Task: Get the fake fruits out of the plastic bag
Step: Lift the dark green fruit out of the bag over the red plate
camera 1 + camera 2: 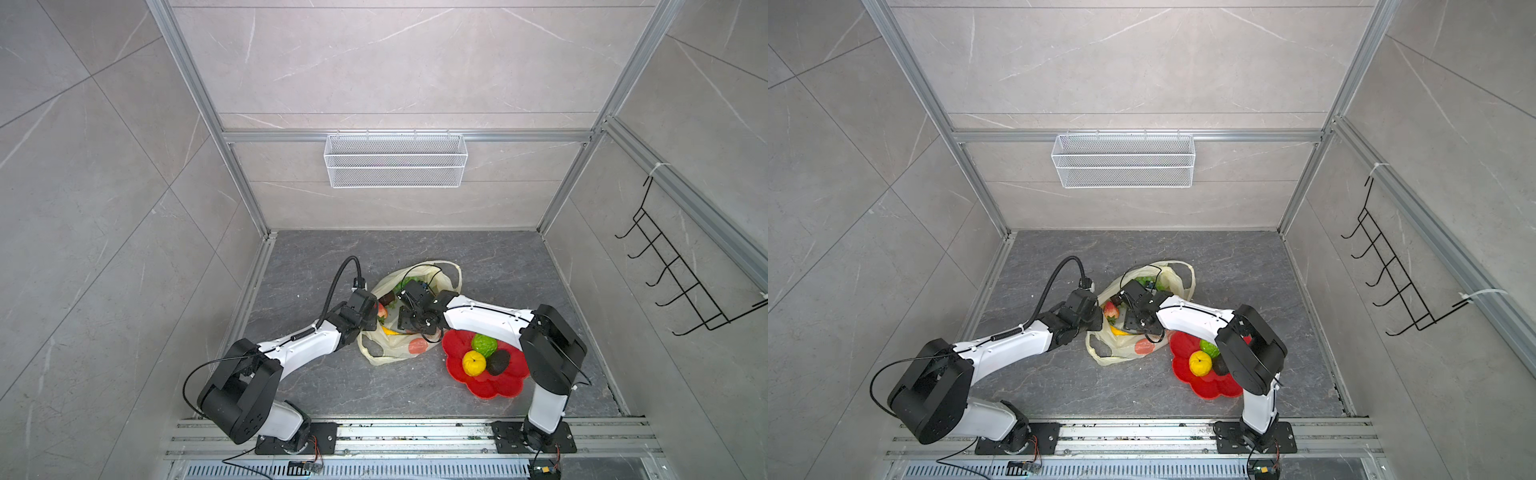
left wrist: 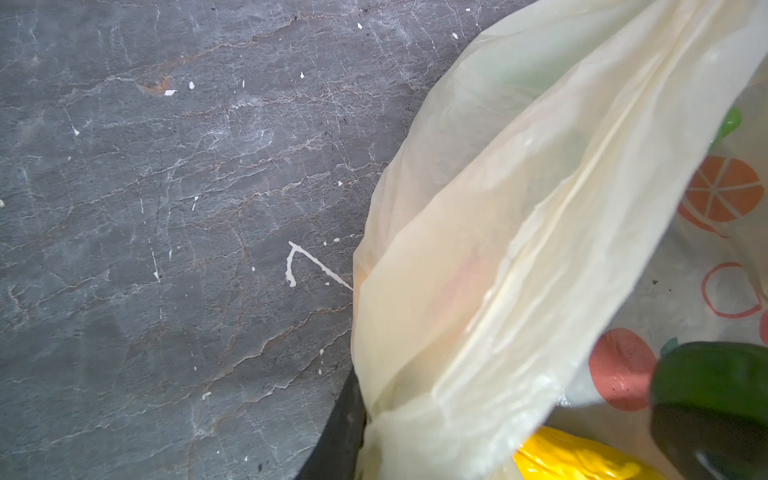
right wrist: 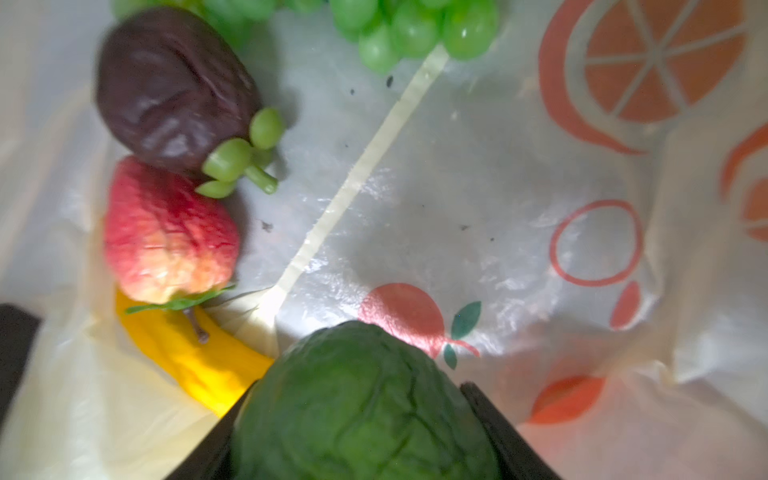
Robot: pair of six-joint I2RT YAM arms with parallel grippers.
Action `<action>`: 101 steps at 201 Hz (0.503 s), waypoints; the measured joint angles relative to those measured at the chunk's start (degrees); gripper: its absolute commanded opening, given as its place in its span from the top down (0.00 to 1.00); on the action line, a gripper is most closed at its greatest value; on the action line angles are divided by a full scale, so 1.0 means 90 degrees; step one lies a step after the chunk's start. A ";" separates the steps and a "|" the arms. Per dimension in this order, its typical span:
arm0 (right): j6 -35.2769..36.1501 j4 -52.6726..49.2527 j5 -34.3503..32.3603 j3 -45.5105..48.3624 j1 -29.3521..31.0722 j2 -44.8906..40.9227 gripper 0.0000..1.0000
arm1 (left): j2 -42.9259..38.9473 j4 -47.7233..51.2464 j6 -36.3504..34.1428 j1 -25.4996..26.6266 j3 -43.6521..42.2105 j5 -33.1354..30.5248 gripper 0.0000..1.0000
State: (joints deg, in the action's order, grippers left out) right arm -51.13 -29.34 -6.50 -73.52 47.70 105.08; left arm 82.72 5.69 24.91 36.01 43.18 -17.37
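The plastic bag (image 1: 395, 351) (image 1: 1121, 347) lies open on the dark floor in both top views. My left gripper (image 2: 374, 449) (image 1: 376, 318) is shut on the bag's bunched rim (image 2: 498, 249). My right gripper (image 3: 357, 403) (image 1: 401, 305) reaches inside the bag, and its fingers press both sides of a wrinkled green avocado (image 3: 365, 424) (image 2: 715, 399). Still in the bag (image 3: 457, 208) are a dark purple mangosteen, a strawberry (image 3: 170, 232), a banana (image 3: 195, 357) and grapes (image 3: 415, 29).
A red flower-shaped plate (image 1: 486, 388) (image 1: 1208, 390) lies right of the bag under my right arm. It holds a bumpy green fruit (image 1: 484, 345), a yellow lemon (image 1: 473, 362) and a dark avocado (image 1: 498, 361). A white wire basket (image 1: 395, 160) hangs on the back wall, a black hook rack (image 1: 681, 270) on the right wall.
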 measured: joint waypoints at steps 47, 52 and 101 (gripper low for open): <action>0.0073 -0.0070 -0.0039 0.0000 0.0000 -0.0231 0.36 | 0.0000 0.0002 0.0000 0.0000 0.0000 -0.0002 0.82; 0.0097 -0.0095 -0.0036 0.0000 0.0000 -0.0260 0.36 | 0.0000 0.0000 0.0000 0.0000 0.0000 -0.0002 0.82; 0.0214 -0.0510 -0.0134 0.0061 0.0000 -0.1090 0.38 | 0.0005 0.0002 0.0000 0.0000 0.0000 0.0002 0.82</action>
State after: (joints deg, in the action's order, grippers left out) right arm -49.21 -33.93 -7.70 -72.97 47.70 95.26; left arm 82.76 5.72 24.91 36.01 43.18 -17.34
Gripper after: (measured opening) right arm 0.666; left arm 0.183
